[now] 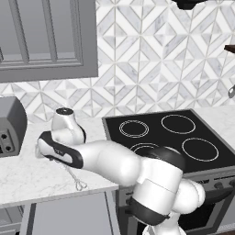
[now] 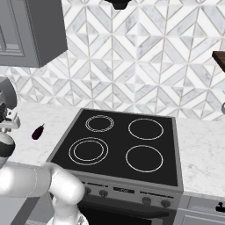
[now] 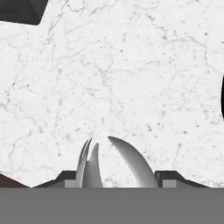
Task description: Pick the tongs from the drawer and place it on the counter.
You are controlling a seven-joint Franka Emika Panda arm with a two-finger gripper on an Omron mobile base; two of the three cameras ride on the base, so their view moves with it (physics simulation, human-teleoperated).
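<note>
Tongs [image 3: 127, 162], thin silvery-grey metal, sit pinched in the robot's tool [image 3: 116, 177] just above the white marble counter [image 3: 131, 78]. No readable writing shows anywhere.

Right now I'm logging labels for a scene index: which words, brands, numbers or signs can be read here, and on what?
None can be read.
The stovetop carries only white burner rings, no lettering.
The stove's knobs show no legible marks; too small to tell.
The toaster, the counter and the tongs bear no text.
</note>
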